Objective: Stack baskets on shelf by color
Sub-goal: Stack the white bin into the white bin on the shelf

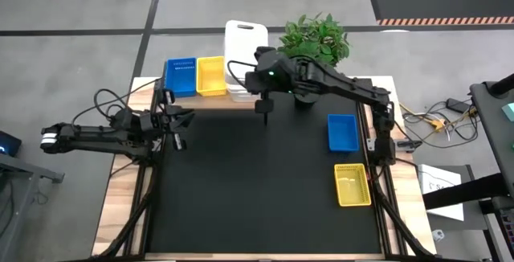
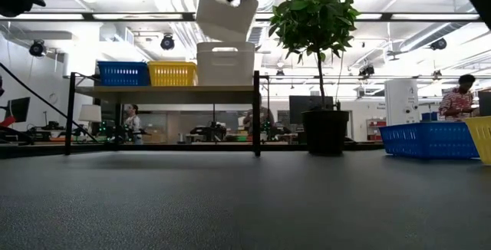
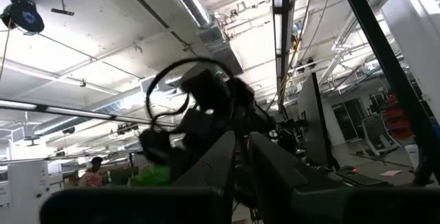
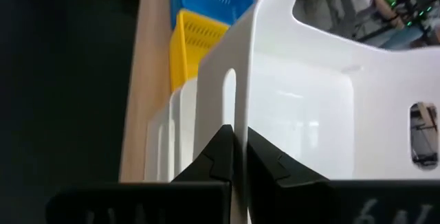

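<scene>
On the light-wood shelf at the far edge stand a blue basket stack, a yellow one and a white stack. My right gripper is over the white stack, shut on another white basket held tilted above it. A single blue basket and a yellow basket sit flat on the black table's right side. My left gripper waits shut over the table's left edge, touching nothing. My right gripper pinches the white basket by the rim of one wall, beside a slot in that wall. One finger is outside the wall and the other inside. The basket is lifted clear, tilted, above the white stack.
A potted plant stands at the shelf's right end, close under my right arm. The black table is bare in its middle and near part. People and desks show in the room behind.
</scene>
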